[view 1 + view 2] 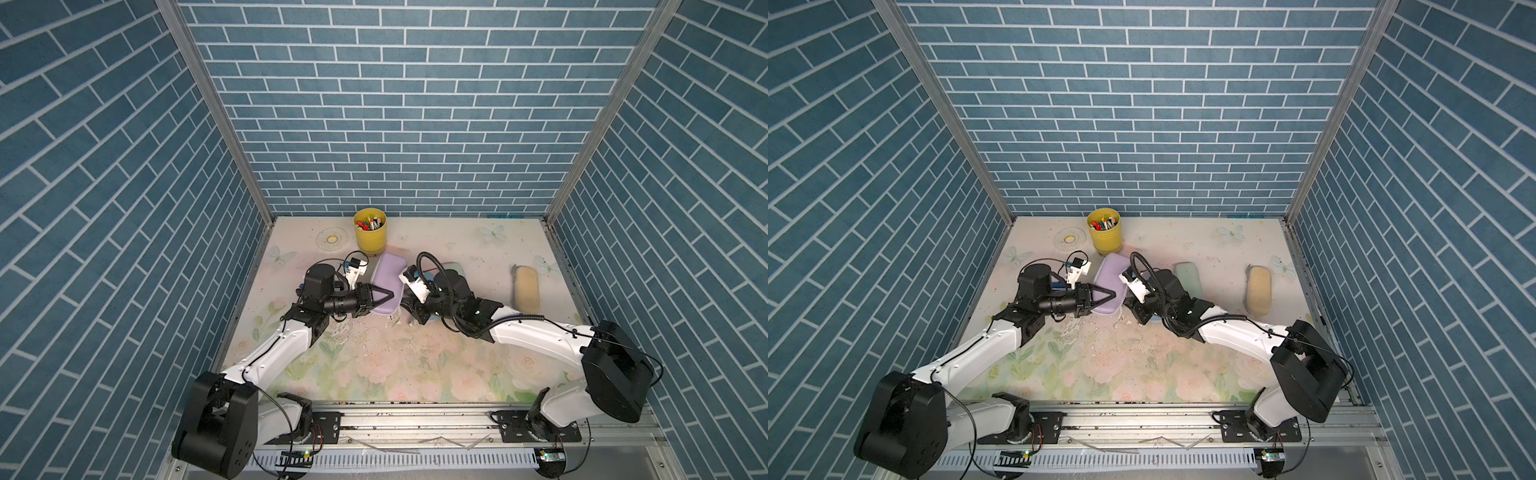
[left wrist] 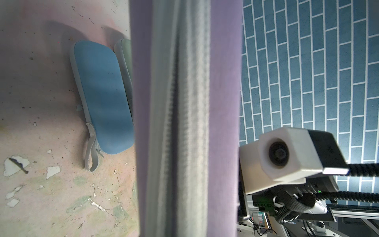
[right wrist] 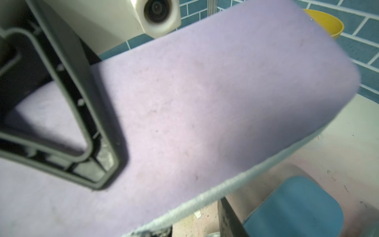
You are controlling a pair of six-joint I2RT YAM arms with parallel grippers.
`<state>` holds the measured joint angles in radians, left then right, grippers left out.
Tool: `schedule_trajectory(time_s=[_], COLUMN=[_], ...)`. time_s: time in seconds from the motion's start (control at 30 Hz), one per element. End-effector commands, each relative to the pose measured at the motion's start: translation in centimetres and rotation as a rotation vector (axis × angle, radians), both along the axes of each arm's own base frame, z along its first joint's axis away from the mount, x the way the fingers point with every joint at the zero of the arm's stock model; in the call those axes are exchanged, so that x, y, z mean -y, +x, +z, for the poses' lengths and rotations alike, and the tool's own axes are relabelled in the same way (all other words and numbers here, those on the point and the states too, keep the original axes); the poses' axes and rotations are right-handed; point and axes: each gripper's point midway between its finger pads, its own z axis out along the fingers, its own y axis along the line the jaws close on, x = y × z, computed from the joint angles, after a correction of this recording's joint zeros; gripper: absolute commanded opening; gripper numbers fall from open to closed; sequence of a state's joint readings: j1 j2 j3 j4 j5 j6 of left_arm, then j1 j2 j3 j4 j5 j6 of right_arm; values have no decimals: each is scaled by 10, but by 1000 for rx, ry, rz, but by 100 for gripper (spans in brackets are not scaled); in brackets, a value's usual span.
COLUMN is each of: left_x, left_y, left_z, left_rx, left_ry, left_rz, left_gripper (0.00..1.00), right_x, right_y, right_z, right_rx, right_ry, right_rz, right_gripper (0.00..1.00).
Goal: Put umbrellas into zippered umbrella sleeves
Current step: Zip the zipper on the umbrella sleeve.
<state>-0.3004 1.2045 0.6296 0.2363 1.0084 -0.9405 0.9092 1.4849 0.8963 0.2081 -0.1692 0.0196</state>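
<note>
The lilac sleeve (image 1: 388,278) is lifted at a tilt in the middle of the table. My left gripper (image 1: 387,296) is shut on its near end, one finger across the top face. In the left wrist view its zip edge (image 2: 178,123) runs straight down the frame. My right gripper (image 1: 406,309) is at the sleeve's right edge. One dark finger (image 3: 229,219) shows just under the zip edge, and the frames do not show whether it grips. Closed light blue (image 2: 102,96), mint (image 1: 1188,276) and cream (image 1: 527,289) sleeves lie flat. No umbrellas show.
A yellow cup of pens (image 1: 370,232) stands at the back, just behind the lilac sleeve, with a clear disc (image 1: 331,239) to its left. The right arm hangs over the light blue sleeve (image 3: 297,209). Blue brick walls close in three sides.
</note>
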Motion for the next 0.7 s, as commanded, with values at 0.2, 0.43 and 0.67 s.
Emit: schedule_trajectory(time_s=[0.2, 0.43, 0.67], left_x=[0, 1, 1], left_y=[4, 3, 2], left_z=[4, 8, 7], left_rx=[55, 58, 55], left_ry=[16, -1, 0], left_rz=[-11, -10, -10], left_gripper=[28, 28, 27], right_x=[2, -12, -22], right_y=[-12, -11, -11], right_z=[32, 32, 33], right_rx=[115, 100, 90], right_ry=[41, 62, 98], right_rz=[40, 76, 92], right_gripper=[39, 35, 29])
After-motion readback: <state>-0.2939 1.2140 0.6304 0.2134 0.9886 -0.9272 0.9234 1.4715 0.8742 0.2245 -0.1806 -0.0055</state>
